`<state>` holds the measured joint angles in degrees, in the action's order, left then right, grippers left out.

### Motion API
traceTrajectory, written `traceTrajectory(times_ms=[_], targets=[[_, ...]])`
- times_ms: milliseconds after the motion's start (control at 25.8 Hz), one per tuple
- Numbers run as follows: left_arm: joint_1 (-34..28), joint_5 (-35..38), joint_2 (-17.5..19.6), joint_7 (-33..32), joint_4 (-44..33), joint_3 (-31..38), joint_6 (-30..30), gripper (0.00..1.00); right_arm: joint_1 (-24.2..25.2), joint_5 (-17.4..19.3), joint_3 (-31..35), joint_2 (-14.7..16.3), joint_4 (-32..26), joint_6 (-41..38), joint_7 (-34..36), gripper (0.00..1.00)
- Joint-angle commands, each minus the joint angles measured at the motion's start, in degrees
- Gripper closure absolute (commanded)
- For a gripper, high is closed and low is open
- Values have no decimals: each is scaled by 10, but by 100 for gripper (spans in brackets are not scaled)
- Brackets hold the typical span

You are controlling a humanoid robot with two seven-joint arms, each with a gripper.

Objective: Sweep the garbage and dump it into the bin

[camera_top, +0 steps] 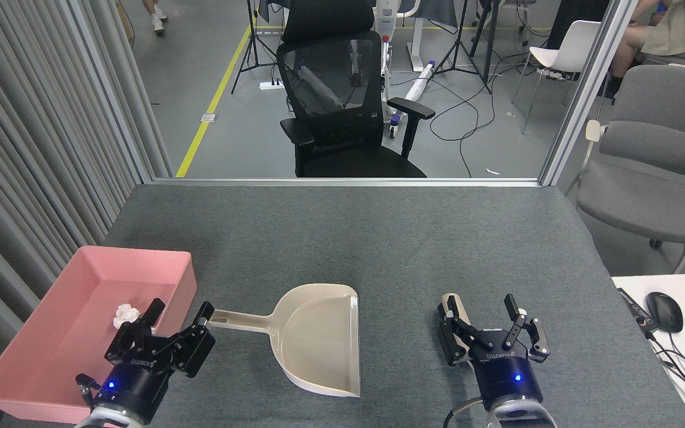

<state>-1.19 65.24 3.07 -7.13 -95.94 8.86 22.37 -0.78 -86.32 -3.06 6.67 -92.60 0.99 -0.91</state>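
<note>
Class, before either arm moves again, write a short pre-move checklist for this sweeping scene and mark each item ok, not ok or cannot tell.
1. Crumpled white tissue wad inside the shallow pink plastic bin: ok; a second wad: cannot tell, the gripper blocks that spot.
2. Beige plastic dustpan flat and empty: ok.
3. Left gripper open, holding nothing: ok.
4. Right gripper open, holding nothing: ok.
5. Beige cylindrical brush handle lying free on the table: cannot tell, mostly hidden.
6. Grey felt table free of loose garbage: ok.

Lab: tripods (460, 50), floor cables (473, 113)
</note>
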Motion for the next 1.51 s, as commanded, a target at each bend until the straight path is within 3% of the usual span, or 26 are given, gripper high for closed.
traceTrajectory(times_ms=[0,232,465,619,1200,1471], targets=[[1,16,-19,39,-12,-10,4,1,3,-2,0,-2,0,1,1,1],[13,51,-19,63,-2,-17,30,1,3,-2,0,-3,0,3,1,1],[34,228,-12,66,37,-17,23,1,5,-3,0,-4,-4,9,2,1],[34,227,-29,87,56,-17,-44,1,5,-3,1,-11,-6,9,18,1],[29,150,-30,80,93,-12,-44,1,22,5,7,-13,-2,10,41,1],[35,135,-25,80,95,11,-59,1,34,35,9,-10,-1,-7,56,1]])
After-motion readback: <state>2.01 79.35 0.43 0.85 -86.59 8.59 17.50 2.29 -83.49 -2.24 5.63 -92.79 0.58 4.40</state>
